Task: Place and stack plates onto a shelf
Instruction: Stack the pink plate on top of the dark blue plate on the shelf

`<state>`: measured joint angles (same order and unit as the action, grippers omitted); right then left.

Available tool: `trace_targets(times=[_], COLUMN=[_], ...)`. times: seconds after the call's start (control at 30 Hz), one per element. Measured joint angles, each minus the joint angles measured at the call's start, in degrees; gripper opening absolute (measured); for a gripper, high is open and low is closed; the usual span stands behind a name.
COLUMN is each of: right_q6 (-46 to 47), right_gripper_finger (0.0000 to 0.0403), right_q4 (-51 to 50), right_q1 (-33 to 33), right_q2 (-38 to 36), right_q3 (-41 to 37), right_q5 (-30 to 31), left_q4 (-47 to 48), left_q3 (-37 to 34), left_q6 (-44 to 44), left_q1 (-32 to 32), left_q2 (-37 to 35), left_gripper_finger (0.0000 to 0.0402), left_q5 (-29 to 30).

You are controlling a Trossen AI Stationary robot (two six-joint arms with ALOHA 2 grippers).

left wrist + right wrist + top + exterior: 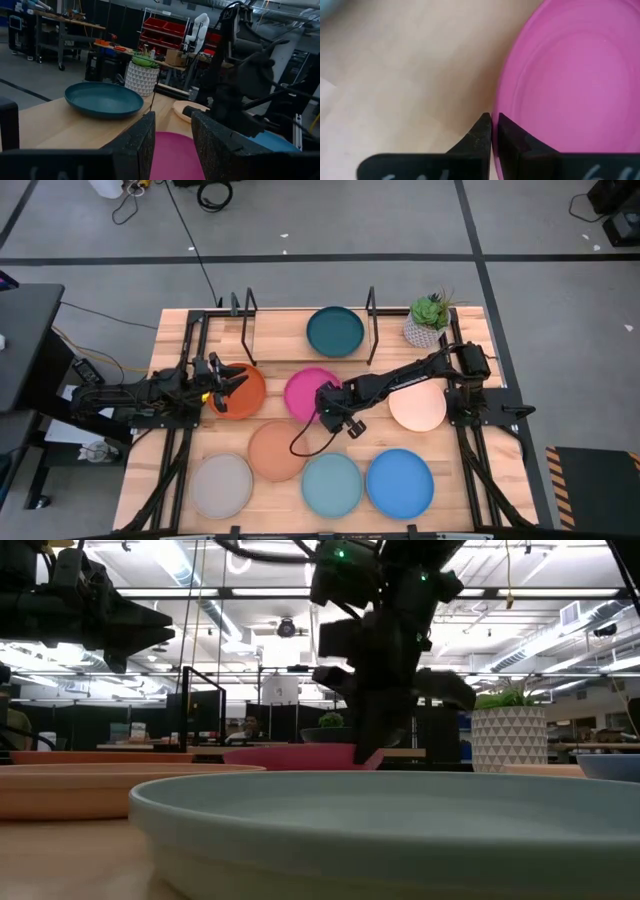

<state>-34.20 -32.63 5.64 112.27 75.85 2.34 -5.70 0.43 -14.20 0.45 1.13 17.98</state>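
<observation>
At the centre of the surface [180, 330], seen from above, lies the magenta plate [308, 392], flat on the wood, with the right claw [327, 402] set on its rim at about four o'clock. The right wrist view shows that claw's two dark fingers [482, 135] pinched nearly together on the magenta rim, holding the plate's edge. The right arm reaches in from three o'clock, stretched low and long across the pale pink plate [418, 406], its wrist bent down toward the wood.

Around the magenta plate: the orange plate [243, 390] at nine o'clock, just beside it; the salmon plate [277, 450] at seven o'clock; the light turquoise plate [331, 484] at six; the blue plate [400, 482] at five; the grey plate [222, 485] farther out at seven. The dark teal plate [335, 331] sits at twelve o'clock on the shelf [275, 330], between its black wire uprights.

The left claw [222, 380] hangs above the orange plate's near edge, its arm coming in from nine o'clock, roughly level. Its fingers [137, 145] stand moderately apart with nothing between them.

A potted plant [428, 320] stands at one o'clock, near the shelf's right uprights.
</observation>
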Motion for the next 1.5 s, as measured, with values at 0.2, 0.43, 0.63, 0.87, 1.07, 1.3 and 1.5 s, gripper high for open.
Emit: trace_targets(times=[0.2,0.43,0.63,0.87,1.07,1.3,1.5], right_q6=[0.21,1.00,1.69,4.46,12.21,15.19,15.51], right_gripper_finger=[0.0024,0.0024,0.0024,0.0024,0.0024,0.0024,0.0024], right_q4=[-4.98,-12.31,-16.60,-13.12,-15.28,-14.25,-12.38], right_q1=[0.38,0.70,1.14,-2.85,-9.71,-17.15,-20.72], right_q2=[0.00,0.02,0.02,-1.23,-1.70,-1.68,-1.68], right_q3=[5.23,12.96,18.14,18.67,18.67,16.83,14.48], right_q5=[-1.58,-1.14,3.43,13.34,15.59,14.24,10.89], left_q4=[0.01,0.12,0.42,0.42,0.84,0.90,0.92], left_q3=[0.00,0.00,0.00,-0.01,0.00,0.00,0.00], left_q6=[0.93,-0.47,-0.19,-0.15,-0.18,0.31,0.34], left_q1=[0.02,0.01,0.02,0.01,0.02,0.00,0.01], left_q2=[0.00,-0.01,-0.02,-0.02,0.00,0.00,0.00], left_gripper_finger=[0.0135,0.0135,0.0135,0.0135,0.0135,0.0135,0.0135], left_q5=[0.00,-0.02,-0.02,-0.02,-0.02,-0.02,-0.02])
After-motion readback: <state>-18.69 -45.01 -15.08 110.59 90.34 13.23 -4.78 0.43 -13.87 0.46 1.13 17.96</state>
